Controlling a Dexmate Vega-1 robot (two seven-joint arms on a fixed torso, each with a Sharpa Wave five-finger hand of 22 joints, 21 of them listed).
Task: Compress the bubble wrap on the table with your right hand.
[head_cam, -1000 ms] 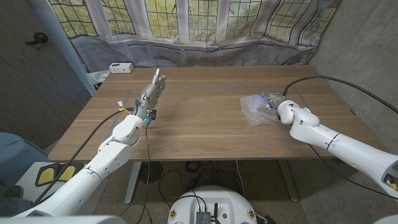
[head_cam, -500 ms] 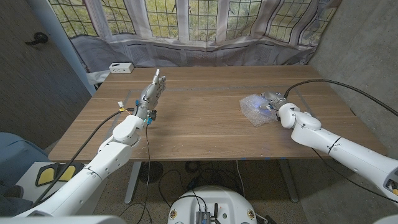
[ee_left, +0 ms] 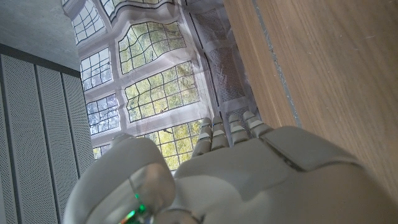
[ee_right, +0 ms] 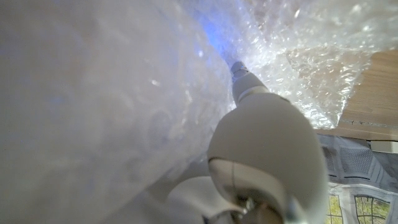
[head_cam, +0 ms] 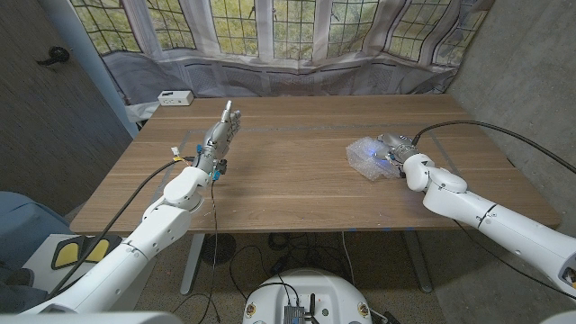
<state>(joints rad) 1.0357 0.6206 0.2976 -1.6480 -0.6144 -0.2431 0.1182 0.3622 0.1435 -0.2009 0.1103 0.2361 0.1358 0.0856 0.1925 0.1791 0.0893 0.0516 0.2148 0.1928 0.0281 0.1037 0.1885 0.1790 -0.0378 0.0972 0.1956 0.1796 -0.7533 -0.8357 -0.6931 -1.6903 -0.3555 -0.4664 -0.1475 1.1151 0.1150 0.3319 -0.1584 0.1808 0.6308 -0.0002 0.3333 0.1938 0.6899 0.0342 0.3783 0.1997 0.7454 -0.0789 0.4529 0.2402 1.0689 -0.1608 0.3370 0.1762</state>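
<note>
- Right now I have my right hand (head_cam: pixel 396 148) on the bubble wrap (head_cam: pixel 367 158), which lies on the right side of the wooden table (head_cam: pixel 297 171), a little toward the far half.
- From the head view, that hand sits on the wrap's right part, with the crumpled clear plastic bunched out to its left; the arm comes in from the bottom right corner and a black cable arcs over it.
- From the right wrist view, the wrap (ee_right: pixel 112 99) crowds right up against the camera, and a white finger (ee_right: pixel 249 84) pushes into the plastic, so I read the hand as pressing into the sheet. How far the other fingers have curled round it I cannot tell.
- A faint blue glow shows through the plastic near the hand in both views.
- My left hand (head_cam: pixel 220 130) is raised above the left side of the table, well apart from the wrap, fingers straight, pressed side by side and pointing toward the far edge, holding nothing.
- From the left wrist view, the palm side of the same hand (ee_left: pixel 249 168) shows with the fingers (ee_left: pixel 233 130) lined up close together, the wood grain beside them.
- A small white box (head_cam: pixel 175 97) sits at the table's far left corner.
- Beyond the far edge hangs a backdrop printed with leaded windows (head_cam: pixel 270 36).
</note>
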